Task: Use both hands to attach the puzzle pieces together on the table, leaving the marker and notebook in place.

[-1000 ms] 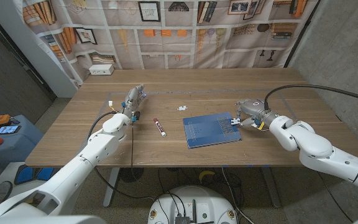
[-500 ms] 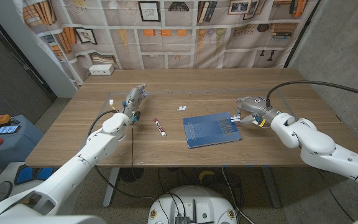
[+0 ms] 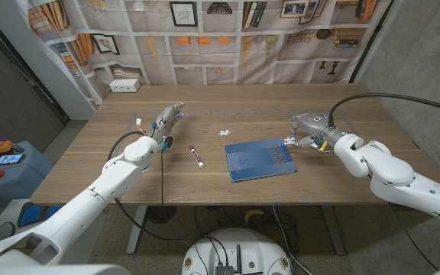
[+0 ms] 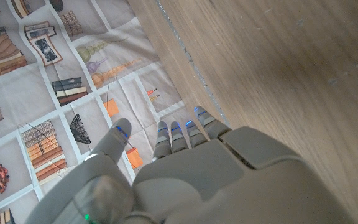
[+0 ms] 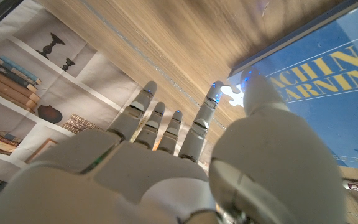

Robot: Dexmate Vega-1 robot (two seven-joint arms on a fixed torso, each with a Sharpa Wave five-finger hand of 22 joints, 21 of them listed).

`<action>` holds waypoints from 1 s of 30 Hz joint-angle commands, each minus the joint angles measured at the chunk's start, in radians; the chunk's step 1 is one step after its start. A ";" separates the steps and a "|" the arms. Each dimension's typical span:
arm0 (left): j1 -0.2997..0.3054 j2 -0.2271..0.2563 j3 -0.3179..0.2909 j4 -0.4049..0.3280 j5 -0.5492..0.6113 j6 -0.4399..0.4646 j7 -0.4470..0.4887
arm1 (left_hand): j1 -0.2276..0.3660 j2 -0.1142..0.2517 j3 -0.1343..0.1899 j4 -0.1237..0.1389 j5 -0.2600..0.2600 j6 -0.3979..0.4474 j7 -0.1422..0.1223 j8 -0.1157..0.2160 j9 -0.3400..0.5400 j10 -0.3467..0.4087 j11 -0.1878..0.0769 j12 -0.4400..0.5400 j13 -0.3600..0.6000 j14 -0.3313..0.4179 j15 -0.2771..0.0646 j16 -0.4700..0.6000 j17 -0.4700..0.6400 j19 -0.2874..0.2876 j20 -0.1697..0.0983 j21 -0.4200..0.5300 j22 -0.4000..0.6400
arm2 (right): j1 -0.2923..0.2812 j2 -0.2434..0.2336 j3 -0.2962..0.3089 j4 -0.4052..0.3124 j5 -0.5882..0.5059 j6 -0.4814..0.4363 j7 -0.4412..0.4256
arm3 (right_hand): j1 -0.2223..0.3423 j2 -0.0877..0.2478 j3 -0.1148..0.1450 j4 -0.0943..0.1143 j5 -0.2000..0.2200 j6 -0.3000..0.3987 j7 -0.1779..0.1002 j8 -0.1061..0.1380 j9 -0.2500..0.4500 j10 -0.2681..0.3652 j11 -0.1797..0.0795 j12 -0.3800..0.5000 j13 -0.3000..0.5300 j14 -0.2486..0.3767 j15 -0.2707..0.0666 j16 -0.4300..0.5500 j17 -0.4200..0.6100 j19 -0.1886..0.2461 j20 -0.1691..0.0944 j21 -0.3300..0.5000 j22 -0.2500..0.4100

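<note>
A: So, from the head view, where do things stand?

B: The pieces are not joined. One piece (image 3: 224,133) lies alone on the table (image 3: 334,176), between the two hands and just beyond the notebook (image 3: 261,159). The other piece (image 3: 287,142) sits at the notebook's far right corner, right by the right hand (image 3: 305,124). The marker (image 3: 196,156) lies left of the notebook, apart from it.

A: And the hands?

B: The left hand (image 3: 168,119) is near the far left of the table, well away from either piece, fingers apart, holding nothing.

A: Left wrist view?

B: The same: fingers (image 4: 185,134) extended over bare wood, nothing in them.

A: Right wrist view?

B: A white piece (image 5: 230,93) shows between the thumb and a fingertip (image 5: 210,99), at the notebook's (image 5: 316,93) corner. It looks pinched, though whether it is lifted clear I cannot say for certain.

A: So what remains?

B: Nearly everything, I'd judge: carry that piece over to the loose one, steady it with the left hand, and lock them. Marker and notebook look undisturbed.
</note>
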State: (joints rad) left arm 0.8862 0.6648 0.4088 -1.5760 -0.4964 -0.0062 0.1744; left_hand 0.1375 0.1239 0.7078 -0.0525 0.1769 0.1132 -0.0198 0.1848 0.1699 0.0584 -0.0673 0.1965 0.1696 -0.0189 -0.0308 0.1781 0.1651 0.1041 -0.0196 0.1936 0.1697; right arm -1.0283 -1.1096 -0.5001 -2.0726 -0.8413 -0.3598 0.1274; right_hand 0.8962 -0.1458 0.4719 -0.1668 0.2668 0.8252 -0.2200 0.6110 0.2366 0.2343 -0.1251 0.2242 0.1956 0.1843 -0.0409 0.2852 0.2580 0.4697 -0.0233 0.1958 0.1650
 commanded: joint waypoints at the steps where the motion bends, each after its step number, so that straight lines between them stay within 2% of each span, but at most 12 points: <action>1: -0.022 0.067 0.033 -0.053 0.100 0.032 -0.024 | 0.014 0.062 0.005 -0.004 -0.003 0.017 -0.001 0.008 0.005 0.014 -0.005 0.007 0.006 0.012 -0.021 0.006 0.002 0.011 0.000 0.007 0.002 | 0.031 0.008 -0.006 0.011 -0.020 0.004 0.010 | 0.012 -0.002 0.003 0.005 0.009 0.011 -0.003 0.006 0.003 0.009 0.002 0.000 0.000 0.010 -0.025 0.005 0.005 0.013 0.001 -0.001 0.003; 7: -0.038 0.101 0.056 -0.069 0.162 0.033 -0.056 | 0.015 0.063 0.005 -0.003 -0.003 0.025 -0.005 0.008 0.005 0.019 -0.010 0.006 0.006 0.017 -0.028 0.007 0.003 0.018 -0.004 0.008 0.002 | 0.049 0.021 -0.015 0.023 -0.032 0.001 0.016 | 0.011 -0.001 0.002 0.005 0.009 0.012 -0.004 0.006 0.002 0.009 0.002 -0.001 0.000 0.010 -0.024 0.005 0.006 0.013 0.001 -0.002 0.003; 14: -0.040 0.114 0.072 -0.068 0.238 -0.004 -0.052 | 0.011 0.068 0.002 0.006 -0.003 0.025 -0.021 0.005 0.005 0.024 -0.017 0.006 0.006 0.019 -0.034 0.008 0.006 0.025 -0.008 0.009 0.002 | 0.065 0.033 -0.021 0.031 -0.039 -0.001 0.024 | 0.011 -0.001 0.001 0.006 0.008 0.013 -0.004 0.005 0.002 0.012 0.002 -0.002 0.000 0.010 -0.024 0.004 0.007 0.014 0.002 -0.002 0.003; 19: -0.035 0.125 0.082 -0.077 0.300 -0.024 -0.042 | 0.010 0.069 0.003 0.013 -0.002 0.045 -0.037 0.008 0.005 0.051 -0.023 0.011 0.005 0.037 -0.059 0.012 0.006 0.040 -0.019 0.011 0.002 | 0.076 0.041 -0.026 0.037 -0.044 0.001 0.026 | 0.010 -0.001 0.000 0.007 0.008 0.013 -0.004 0.004 0.001 0.015 0.002 -0.002 0.000 0.011 -0.024 0.004 0.007 0.014 0.003 -0.003 0.003; 25: -0.048 0.161 0.116 -0.095 0.421 -0.025 -0.052 | -0.004 0.064 -0.001 0.032 -0.002 0.056 -0.048 0.008 0.005 0.056 -0.031 0.010 0.005 0.040 -0.067 0.012 0.011 0.046 -0.033 0.011 0.002 | 0.098 0.054 -0.030 0.045 -0.032 0.003 0.051 | 0.009 0.001 -0.001 0.007 0.008 0.013 -0.004 0.003 0.001 0.017 0.002 -0.003 0.001 0.012 -0.025 0.005 0.008 0.015 0.003 -0.003 0.003; 30: -0.054 0.183 0.138 -0.111 0.523 -0.022 -0.048 | -0.003 0.073 0.009 0.038 0.001 0.069 -0.052 0.010 0.005 0.065 -0.034 0.010 0.005 0.044 -0.067 0.010 0.009 0.049 -0.038 0.010 0.002 | 0.114 0.063 -0.037 0.054 -0.036 0.001 0.055 | 0.009 0.002 -0.002 0.008 0.008 0.013 -0.004 0.002 0.000 0.017 0.002 -0.004 0.001 0.014 -0.025 0.006 0.009 0.015 0.003 -0.003 0.003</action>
State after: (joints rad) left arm 0.8435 0.8039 0.5054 -1.6601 -0.1571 -0.0212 0.1266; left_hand 0.1374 0.1239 0.7096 -0.0183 0.1769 0.1737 -0.0697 0.1888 0.1699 0.1135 -0.1031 0.2043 0.1695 0.0163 -0.0303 0.1851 0.1726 0.1473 -0.0378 0.1997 0.1697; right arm -0.9462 -1.0662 -0.5258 -2.0347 -0.8789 -0.3580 0.1641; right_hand 0.8961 -0.1458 0.4678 -0.1627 0.2668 0.8305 -0.2253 0.6097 0.2356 0.2450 -0.1250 0.2243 0.1957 0.1897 -0.0355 0.2852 0.2626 0.4768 -0.0161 0.1959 0.1649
